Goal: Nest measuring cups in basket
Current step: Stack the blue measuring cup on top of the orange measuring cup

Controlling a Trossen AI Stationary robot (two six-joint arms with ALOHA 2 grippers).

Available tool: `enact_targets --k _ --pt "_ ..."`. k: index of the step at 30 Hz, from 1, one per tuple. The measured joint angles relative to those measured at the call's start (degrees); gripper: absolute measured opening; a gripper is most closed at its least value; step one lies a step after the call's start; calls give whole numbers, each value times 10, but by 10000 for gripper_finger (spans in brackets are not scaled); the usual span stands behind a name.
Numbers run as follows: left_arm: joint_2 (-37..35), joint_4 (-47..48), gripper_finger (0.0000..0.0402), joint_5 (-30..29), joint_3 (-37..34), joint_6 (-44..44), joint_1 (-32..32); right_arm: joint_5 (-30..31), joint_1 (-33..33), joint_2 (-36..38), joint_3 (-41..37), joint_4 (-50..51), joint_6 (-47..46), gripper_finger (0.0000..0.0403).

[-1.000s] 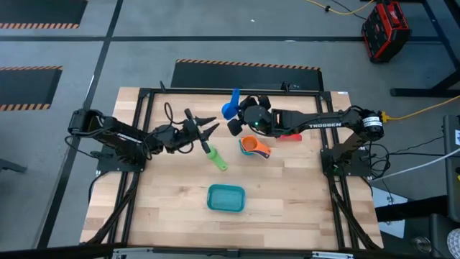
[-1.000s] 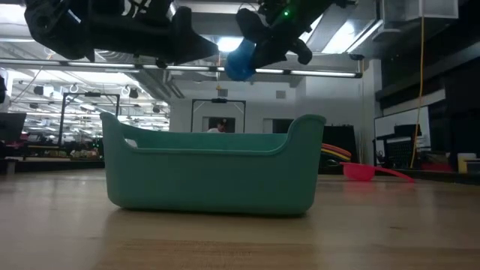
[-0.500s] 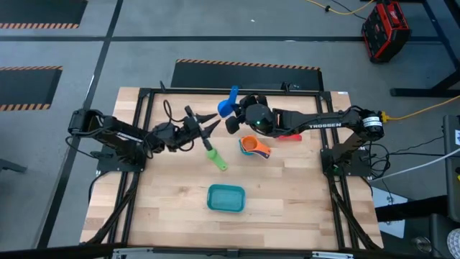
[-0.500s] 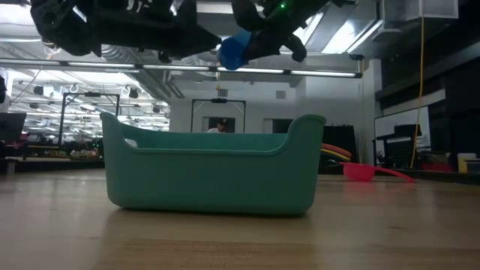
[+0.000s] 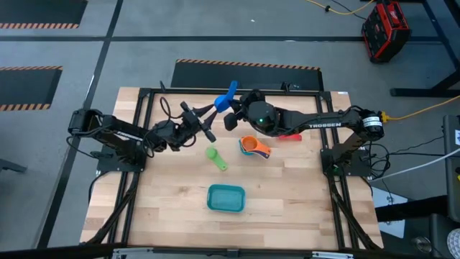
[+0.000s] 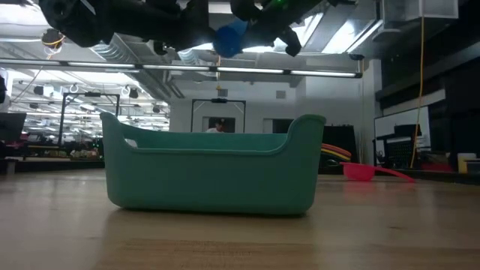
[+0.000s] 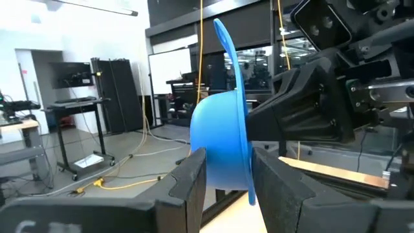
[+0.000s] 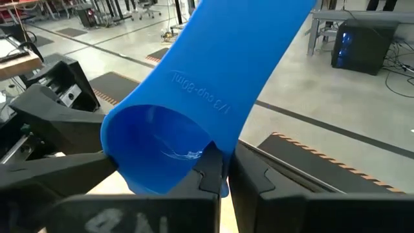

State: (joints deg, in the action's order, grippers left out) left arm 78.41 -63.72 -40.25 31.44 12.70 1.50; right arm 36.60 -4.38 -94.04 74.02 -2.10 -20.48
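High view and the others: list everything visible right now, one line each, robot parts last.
blue measuring cup: one, blue, in the air over the table's far middle, between the two tools
green measuring cup: one, green, lying alone on the table, near the middle
stacked measuring cups: one small stack, orange innermost with a light blue one outside, right of the green cup; exact count unclear
red measuring cup: one, red, on the table partly under the right arm
basket: one, teal, near the table's front edge, no cups visible inside
table: one, light wood
red case: one, on the floor, far right
left tool: open, fingers either side of the blue cup's bowl
right tool: shut on the blue cup's rim
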Motion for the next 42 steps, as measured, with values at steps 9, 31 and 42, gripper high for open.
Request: enact_targets --k 9,31,42 --pt "0 4 115 -36 15 33 4 -3 1 0 0 -12 2 16" --pt "0 -3 115 7 15 29 34 -28 0 1 0 -24 8 16" --pt "0 -8 115 -24 15 28 43 -56 0 1 0 -34 12 16"
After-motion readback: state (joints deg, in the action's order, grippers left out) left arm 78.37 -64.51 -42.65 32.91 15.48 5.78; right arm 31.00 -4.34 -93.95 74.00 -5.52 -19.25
